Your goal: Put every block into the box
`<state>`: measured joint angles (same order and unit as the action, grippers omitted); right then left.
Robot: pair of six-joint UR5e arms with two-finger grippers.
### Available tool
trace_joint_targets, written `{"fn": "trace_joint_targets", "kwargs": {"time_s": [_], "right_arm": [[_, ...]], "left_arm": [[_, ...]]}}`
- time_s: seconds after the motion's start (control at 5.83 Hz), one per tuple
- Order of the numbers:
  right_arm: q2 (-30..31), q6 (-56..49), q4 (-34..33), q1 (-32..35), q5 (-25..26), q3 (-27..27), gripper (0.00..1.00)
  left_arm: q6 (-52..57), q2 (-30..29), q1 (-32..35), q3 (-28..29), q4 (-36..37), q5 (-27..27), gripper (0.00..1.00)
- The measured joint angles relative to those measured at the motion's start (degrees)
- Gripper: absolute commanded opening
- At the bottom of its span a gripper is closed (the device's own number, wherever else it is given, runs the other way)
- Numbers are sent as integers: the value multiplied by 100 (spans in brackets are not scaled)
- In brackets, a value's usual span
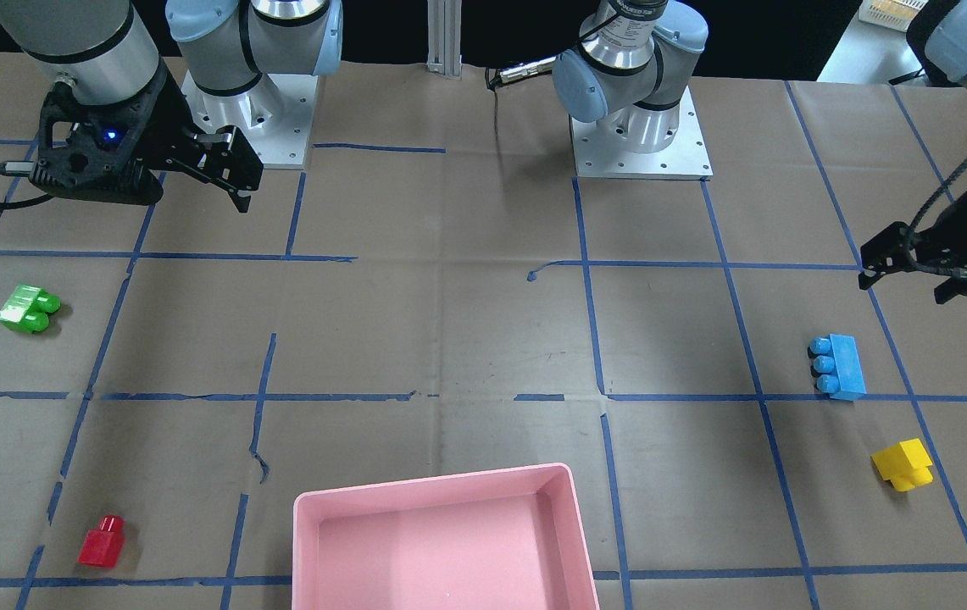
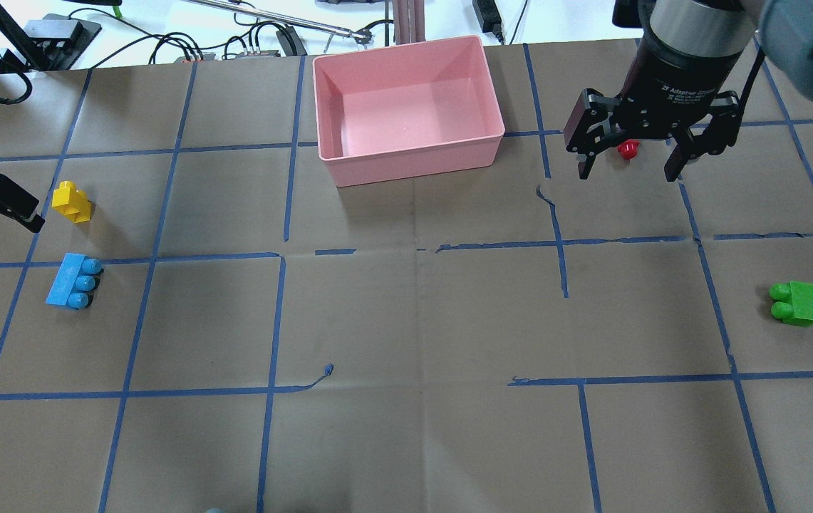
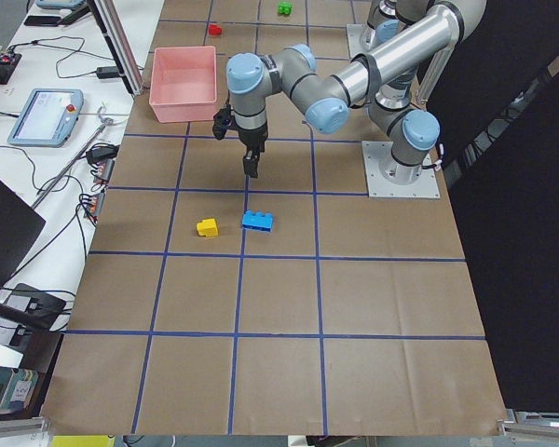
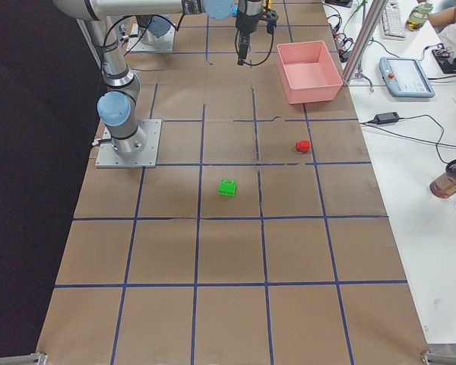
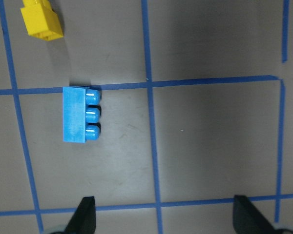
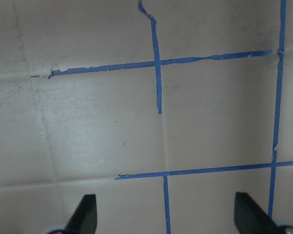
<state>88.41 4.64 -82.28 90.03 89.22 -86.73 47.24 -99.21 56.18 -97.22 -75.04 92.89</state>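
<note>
All the blocks lie on the brown paper table. The light-blue block [image 2: 73, 281] and the yellow block [image 2: 71, 201] are at the left, and both show in the left wrist view [image 5: 80, 114] [image 5: 40, 19]. The green block [image 2: 796, 303] lies at the right. The red block [image 1: 102, 540] lies right of the pink box [image 2: 413, 153], which holds nothing. My left gripper [image 5: 166, 217] is open and empty, hovering beside the light-blue block. My right gripper [image 2: 627, 174] is open and empty, held high over bare paper [image 6: 166, 214].
Blue tape lines grid the table. Both arm bases [image 1: 640, 135] are bolted at the robot's side. Cables and devices [image 2: 57, 32] lie beyond the far edge behind the box.
</note>
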Motion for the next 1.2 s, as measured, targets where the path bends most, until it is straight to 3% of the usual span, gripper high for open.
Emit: {"fn": "trace_joint_targets", "kwargs": {"time_s": [0.34,0.69,1.03,1.2], "right_arm": [[-19,-600,-60,-285,25,-27,100],[-31,-2005,-73,-1551,73,-48,100],[-245,-3234,-464,-2947,583,-68,100],[-403,-3805,-729,-3496,666,-183,100]], "left_arm": [[567,-588,-406,-402,939,-76,99],[662,-1027,-447,-1007,2091,-307,99],[696,-1394,-450,-1123,2560,-525,99],[702,-1510,-450,-1129,2608,-531,85]]}}
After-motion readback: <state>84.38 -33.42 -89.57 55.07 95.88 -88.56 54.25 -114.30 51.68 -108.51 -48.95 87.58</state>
